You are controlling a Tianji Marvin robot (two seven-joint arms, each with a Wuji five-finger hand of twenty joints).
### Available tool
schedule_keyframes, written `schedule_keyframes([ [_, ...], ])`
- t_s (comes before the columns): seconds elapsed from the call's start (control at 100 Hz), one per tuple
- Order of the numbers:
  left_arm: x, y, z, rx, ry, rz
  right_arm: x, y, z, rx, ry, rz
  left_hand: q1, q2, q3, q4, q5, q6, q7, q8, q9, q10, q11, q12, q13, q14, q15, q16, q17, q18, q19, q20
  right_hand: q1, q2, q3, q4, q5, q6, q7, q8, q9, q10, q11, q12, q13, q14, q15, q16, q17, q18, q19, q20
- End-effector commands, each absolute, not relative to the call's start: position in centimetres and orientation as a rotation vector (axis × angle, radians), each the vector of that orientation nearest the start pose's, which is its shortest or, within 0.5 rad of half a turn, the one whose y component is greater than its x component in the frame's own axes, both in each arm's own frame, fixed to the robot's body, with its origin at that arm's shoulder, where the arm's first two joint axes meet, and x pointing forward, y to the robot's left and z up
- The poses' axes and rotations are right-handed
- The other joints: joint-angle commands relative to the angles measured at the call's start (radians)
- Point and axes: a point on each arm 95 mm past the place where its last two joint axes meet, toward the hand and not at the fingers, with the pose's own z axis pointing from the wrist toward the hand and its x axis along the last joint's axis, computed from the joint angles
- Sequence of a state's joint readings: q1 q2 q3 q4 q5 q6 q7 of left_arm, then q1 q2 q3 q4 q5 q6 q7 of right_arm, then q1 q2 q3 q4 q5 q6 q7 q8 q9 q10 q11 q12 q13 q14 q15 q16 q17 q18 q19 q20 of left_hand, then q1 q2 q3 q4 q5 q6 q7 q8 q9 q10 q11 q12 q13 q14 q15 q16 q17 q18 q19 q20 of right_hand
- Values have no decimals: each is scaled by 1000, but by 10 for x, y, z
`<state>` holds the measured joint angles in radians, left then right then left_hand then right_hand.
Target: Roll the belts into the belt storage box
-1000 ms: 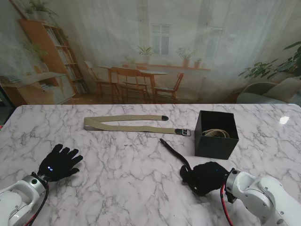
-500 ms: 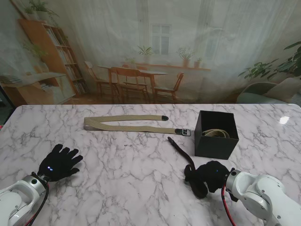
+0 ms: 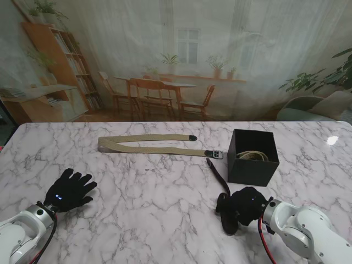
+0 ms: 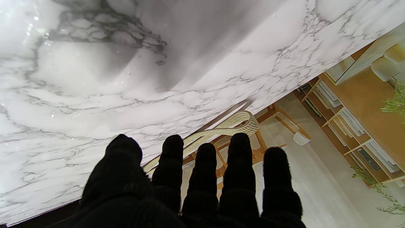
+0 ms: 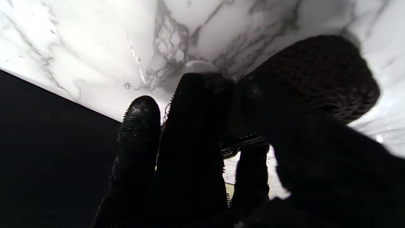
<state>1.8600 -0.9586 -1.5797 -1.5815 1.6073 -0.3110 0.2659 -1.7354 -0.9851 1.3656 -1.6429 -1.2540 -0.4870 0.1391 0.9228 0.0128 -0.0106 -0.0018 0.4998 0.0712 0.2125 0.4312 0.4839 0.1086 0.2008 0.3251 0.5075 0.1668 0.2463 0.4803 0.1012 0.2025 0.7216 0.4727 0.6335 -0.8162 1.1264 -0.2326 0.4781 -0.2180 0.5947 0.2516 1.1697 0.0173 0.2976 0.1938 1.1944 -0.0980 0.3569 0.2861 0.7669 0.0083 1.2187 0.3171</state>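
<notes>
A black belt (image 3: 216,175) trails from my right hand (image 3: 242,208) toward the black storage box (image 3: 252,158); its free end lies near the beige belt's buckle. My right hand is shut on the black belt's rolled part, and in the right wrist view the fingers (image 5: 186,133) curl around the dark belt (image 5: 243,142). A beige belt (image 3: 151,144) lies folded flat farther from me, left of the box, with its buckle (image 3: 215,154) toward the box. The box holds a light rolled belt (image 3: 253,156). My left hand (image 3: 69,190) hovers open just above the table at the left, holding nothing.
The marble table (image 3: 143,187) carries everything. In the left wrist view the beige belt (image 4: 221,128) shows past the spread fingers (image 4: 205,171). The black wall of the box (image 5: 47,152) fills one side of the right wrist view.
The black belt's free end has swung right, toward the box and the beige belt's buckle, as my right hand drew it in. The left hand has not moved.
</notes>
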Motion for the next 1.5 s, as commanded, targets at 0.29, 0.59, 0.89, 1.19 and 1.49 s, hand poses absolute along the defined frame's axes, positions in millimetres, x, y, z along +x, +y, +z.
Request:
schedule_keyframes([
  [0.29,332,138,-354,-628,1834,-1030,335,-44,-378,908,2083,1338,21,51,-15,-17,-27,25,-9,5,-43,27,2,-6,-13,16,20,6,-10,34,-6,13,-117,2,-239,-93,295,-230,428,128,-363,67,324,352,-271,148,169,274,-282,270,6,212],
  [0.59,332,137,-354,-628,1835,-1031,331,-44,-379,941,2038,1351,18,51,-15,-17,-25,24,-8,6,-50,27,2,-6,-16,15,19,6,-12,35,-7,14,-133,26,-243,-85,441,-250,539,52,-668,189,130,143,-514,207,58,122,-405,435,-103,256],
  [0.89,332,138,-354,-628,1835,-1033,331,-42,-380,1019,1994,1362,17,51,-15,-18,-23,23,-7,7,-49,26,2,-7,-15,16,19,6,-12,35,-8,14,-116,63,-217,-72,463,-162,603,11,-768,274,26,13,-582,329,-169,-48,-463,530,-296,87],
  [1.19,332,137,-354,-632,1837,-1031,334,-46,-384,1095,1907,1349,13,51,-16,-18,-20,21,-6,7,-49,26,1,-7,-16,15,18,6,-14,35,-11,13,-90,133,-153,-44,220,-97,811,72,-681,216,292,150,-434,268,-44,-3,-303,442,-129,25],
  [1.49,332,137,-354,-630,1839,-1031,335,-45,-386,1049,1862,1383,13,51,-16,-18,-18,20,-5,8,-48,25,1,-7,-15,16,18,6,-12,35,-11,14,-73,136,-123,-42,55,-153,814,258,-323,-17,610,445,-248,137,202,204,-257,374,-40,161],
])
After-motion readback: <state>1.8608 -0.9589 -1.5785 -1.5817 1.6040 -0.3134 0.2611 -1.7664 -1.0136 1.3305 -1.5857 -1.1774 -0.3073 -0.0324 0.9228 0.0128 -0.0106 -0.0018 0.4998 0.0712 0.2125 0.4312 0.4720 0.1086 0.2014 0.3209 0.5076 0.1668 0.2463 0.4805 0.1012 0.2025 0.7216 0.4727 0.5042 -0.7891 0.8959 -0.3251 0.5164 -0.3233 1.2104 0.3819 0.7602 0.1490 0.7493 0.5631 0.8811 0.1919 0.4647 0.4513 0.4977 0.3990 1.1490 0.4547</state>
